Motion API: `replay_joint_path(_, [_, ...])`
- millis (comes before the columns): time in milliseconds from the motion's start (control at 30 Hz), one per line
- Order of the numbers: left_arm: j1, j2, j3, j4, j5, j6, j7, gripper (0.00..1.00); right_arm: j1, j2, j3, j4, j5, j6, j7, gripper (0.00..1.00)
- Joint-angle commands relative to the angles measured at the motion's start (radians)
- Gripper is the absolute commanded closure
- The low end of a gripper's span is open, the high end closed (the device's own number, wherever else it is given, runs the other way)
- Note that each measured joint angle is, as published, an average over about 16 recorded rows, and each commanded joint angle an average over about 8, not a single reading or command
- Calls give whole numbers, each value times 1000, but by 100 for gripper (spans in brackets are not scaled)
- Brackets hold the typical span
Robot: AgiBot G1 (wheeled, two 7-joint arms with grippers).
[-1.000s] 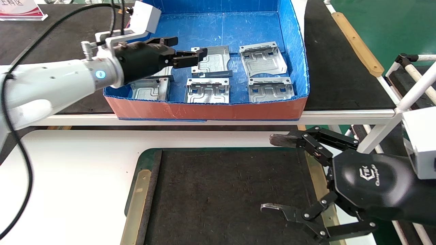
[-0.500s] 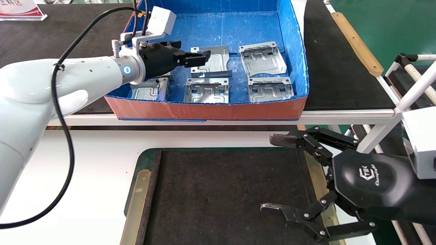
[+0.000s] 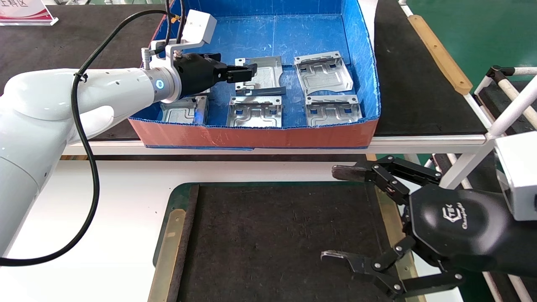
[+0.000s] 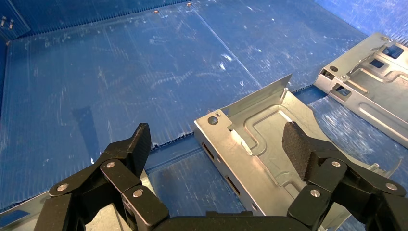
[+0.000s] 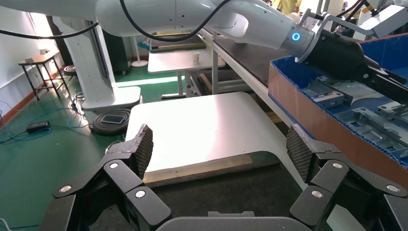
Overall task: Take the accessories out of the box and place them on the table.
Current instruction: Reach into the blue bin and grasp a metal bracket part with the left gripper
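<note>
The box point(image 3: 251, 136), blue inside and orange-red outside, holds several silver-grey accessories. My left gripper point(image 3: 235, 62) is open inside the box at the middle accessory point(image 3: 264, 75). In the left wrist view the gripper point(image 4: 217, 142) straddles that accessory's point(image 4: 269, 144) near side flange. One finger is over its inner face and the other over the blue floor. Other accessories lie at the back right point(image 3: 323, 73), front right point(image 3: 333, 110), front middle point(image 3: 255, 112) and front left point(image 3: 184, 110). My right gripper point(image 3: 331, 213) is open and empty above the dark mat point(image 3: 272, 235) on the white table point(image 3: 105, 209).
The box stands on a black-topped bench point(image 3: 419, 84) with a wooden strip point(image 3: 440, 54) along its right side. White frame tubes point(image 3: 512, 109) rise at the right. A brass-coloured strip point(image 3: 168, 251) runs along the mat's left edge.
My left arm has reached further right into the box and brought its open gripper down around the middle accessory's flange. The right arm has not moved.
</note>
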Motion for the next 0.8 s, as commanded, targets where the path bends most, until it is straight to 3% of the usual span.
replay_joint_path(33, [-4, 3, 5, 6, -3, -3, -3, 51, 0, 0, 0, 0, 0, 0, 0, 32])
replay_joint_path(133, [-4, 3, 7, 6, -4, -3, -4, 89, 0, 0, 0, 0, 0, 0, 0, 70])
replay_joint_path(167, [-4, 2, 6, 5, -4, -3, -4, 97, 0, 0, 0, 0, 0, 0, 0, 82])
replay_joint_path(233, [-4, 2, 5, 4, -4, -3, -3, 100, 0, 0, 0, 0, 0, 0, 0, 98])
replay_joint_path(800, [1, -2, 0, -3, -2, 2, 0, 100, 0, 0, 0, 0, 0, 0, 0, 100])
